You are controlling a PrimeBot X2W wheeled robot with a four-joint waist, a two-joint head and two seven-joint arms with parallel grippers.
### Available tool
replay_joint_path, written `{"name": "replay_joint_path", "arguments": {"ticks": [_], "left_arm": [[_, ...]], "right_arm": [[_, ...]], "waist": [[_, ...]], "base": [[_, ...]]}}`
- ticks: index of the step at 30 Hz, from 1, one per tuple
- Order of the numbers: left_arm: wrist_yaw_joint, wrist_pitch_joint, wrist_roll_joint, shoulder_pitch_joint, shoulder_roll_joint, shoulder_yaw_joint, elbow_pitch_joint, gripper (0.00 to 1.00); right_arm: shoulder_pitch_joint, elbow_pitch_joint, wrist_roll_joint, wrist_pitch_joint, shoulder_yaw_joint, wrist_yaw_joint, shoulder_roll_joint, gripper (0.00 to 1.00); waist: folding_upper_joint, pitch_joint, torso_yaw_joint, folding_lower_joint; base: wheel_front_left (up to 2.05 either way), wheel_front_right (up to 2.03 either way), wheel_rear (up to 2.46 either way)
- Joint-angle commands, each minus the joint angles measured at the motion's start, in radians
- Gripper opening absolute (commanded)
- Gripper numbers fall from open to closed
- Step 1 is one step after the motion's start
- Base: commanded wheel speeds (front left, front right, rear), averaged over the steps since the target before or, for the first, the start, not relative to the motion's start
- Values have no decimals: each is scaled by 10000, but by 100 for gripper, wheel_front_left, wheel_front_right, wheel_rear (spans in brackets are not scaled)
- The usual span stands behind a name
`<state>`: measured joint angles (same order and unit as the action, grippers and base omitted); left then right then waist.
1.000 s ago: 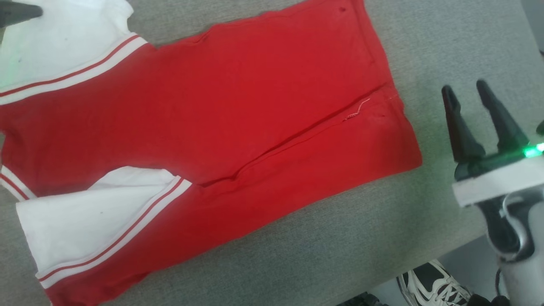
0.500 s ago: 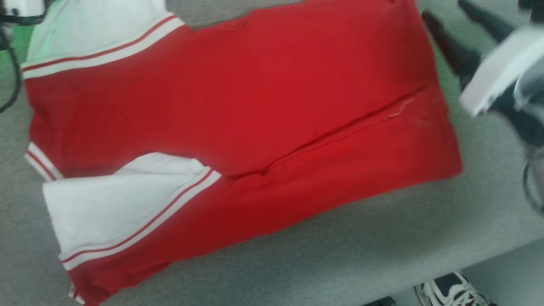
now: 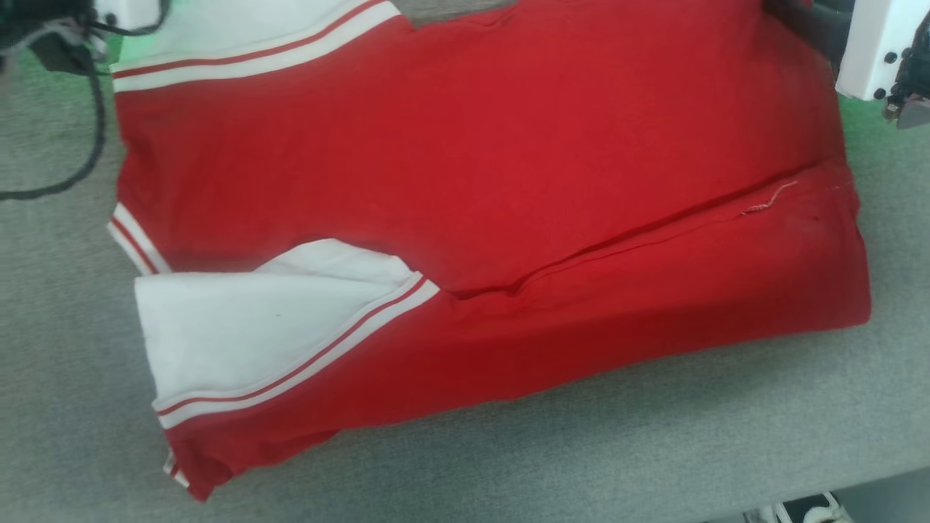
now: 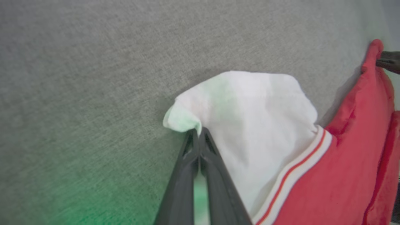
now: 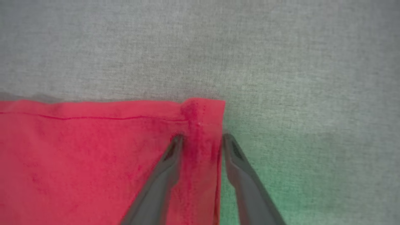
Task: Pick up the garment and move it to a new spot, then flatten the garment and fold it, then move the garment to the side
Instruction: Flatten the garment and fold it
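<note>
Near the front edge of the grey table (image 3: 654, 450), you have the garment (image 3: 472, 145) lying flat and part-folded: its near long side and near white sleeve are turned in over the red body, and its hem end points to your right.

Left gripper (image 4: 198, 132): jaws closed tight, tips together on the rim of the far white sleeve (image 4: 250, 109). The bite looks shallow, with only a curl of cloth at the tips. Finding: a quick lift may pull the sleeve free.

Right gripper (image 5: 200, 139): jaws partly apart, holding nothing. They straddle the hem corner (image 5: 203, 112), one finger on the red cloth, the other just off its edge on the table. Finding: if you close from here, the pinch may take the top layer alone, or only bunch the seam.

Further risks, in my judgement:
- Lifting with one side secured and the other not drags the cloth askew and undoes the turned-in side.
- The dark cable (image 3: 94, 145) hangs beside the far sleeve and could snag it.
- The shirt lies near the table's front edge; a slack carry could let it slide over.
</note>
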<state>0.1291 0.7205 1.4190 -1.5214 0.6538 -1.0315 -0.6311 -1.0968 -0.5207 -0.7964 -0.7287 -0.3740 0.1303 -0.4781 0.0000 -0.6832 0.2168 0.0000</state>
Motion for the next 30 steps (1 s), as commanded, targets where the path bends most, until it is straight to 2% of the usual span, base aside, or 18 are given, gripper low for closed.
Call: {"name": "replay_joint_path", "arguments": {"ticks": [1, 7, 13, 17, 22, 26, 30], "left_arm": [[17, -232, -14, 424, -124, -176, 122, 0], [17, -1672, 332, 774, -154, 79, 985, 0], [18, -2882, 845, 1651, 113, 290, 2500, 0], [18, -3708, 1098, 2708, 766, 277, 4082, 0], [18, -4889, 1156, 4434, 1841, 174, 6005, 0], [18, -6033, 1072, 5922, 2699, -22, 7182, 0], [18, -6944, 1151, 7250, 3123, -332, 7683, 0]], "right_arm": [[203, -186, -94, 32, -240, 6, 146, 0], [547, 152, -189, 974, -228, 5, -453, 0], [1688, 1004, -518, 1473, -185, 5, -1270, 0], [3052, 1905, -820, 1665, 103, 5, -1984, 0], [4975, 3023, -946, 1781, 871, 5, -2626, 0], [6601, 3840, -951, 1936, 1784, 6, -2668, 0], [7979, 4468, -841, 1921, 2542, 5, -2482, 0]], "waist": [[0, 127, -116, 0], [0, 1040, -623, 0], [0, 2146, -1238, 0], [0, 2900, -1692, 0], [0, 3430, -1959, 0], [0, 3491, -2056, 0], [0, 3373, -2109, 0]], "base": [[0, 0, 0], [0, 0, 0], [0, 0, 0], [0, 0, 0], [0, 0, 0], [0, 0, 0], [0, 0, 0]]}}
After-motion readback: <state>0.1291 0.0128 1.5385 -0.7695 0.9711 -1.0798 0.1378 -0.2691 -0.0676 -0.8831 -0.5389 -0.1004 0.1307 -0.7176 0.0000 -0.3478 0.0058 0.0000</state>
